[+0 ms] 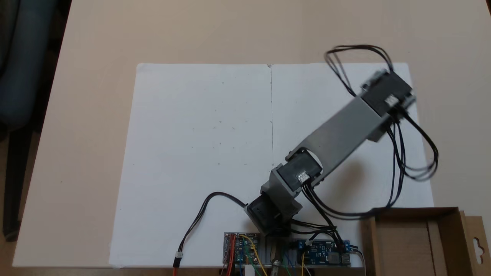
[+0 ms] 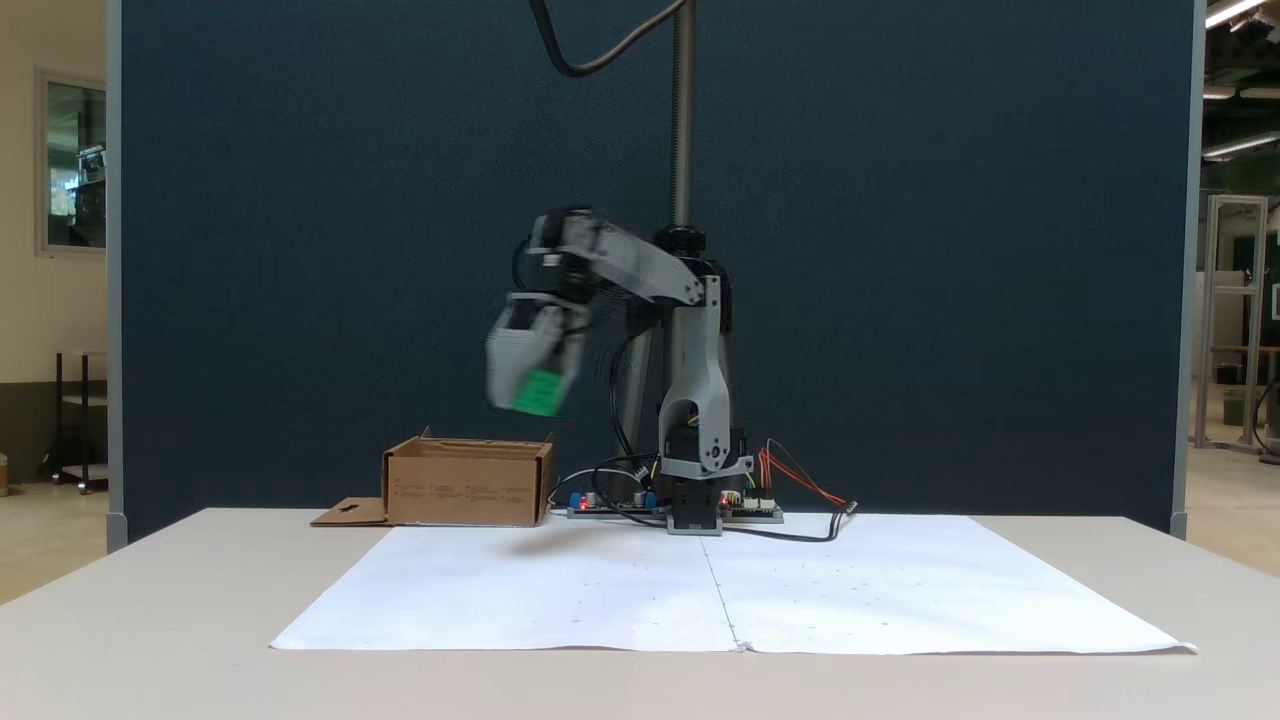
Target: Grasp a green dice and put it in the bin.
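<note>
From my remote station I see the grey plastic gripper [image 2: 535, 395] motion-blurred in mid-air, its jaws clamped on the bright green dice [image 2: 540, 392]; the small cube hangs above and just right of the bin [image 2: 467, 487]. That bin is a shallow brown cardboard box with a flap on the smooth beige table [image 2: 150, 620]; flat white paper sheets [image 1: 199, 153] lie beside it.

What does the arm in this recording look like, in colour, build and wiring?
The arm is built from flat light grey plastic links joined by boxy black servo motors, each carrying a small white label. Thin black cables loop loosely past the upper joints and run down to the base, where blue circuit boards sit with red and yellow wires. The tool, motion-blurred in a fixed view, is the same light grey.
</note>
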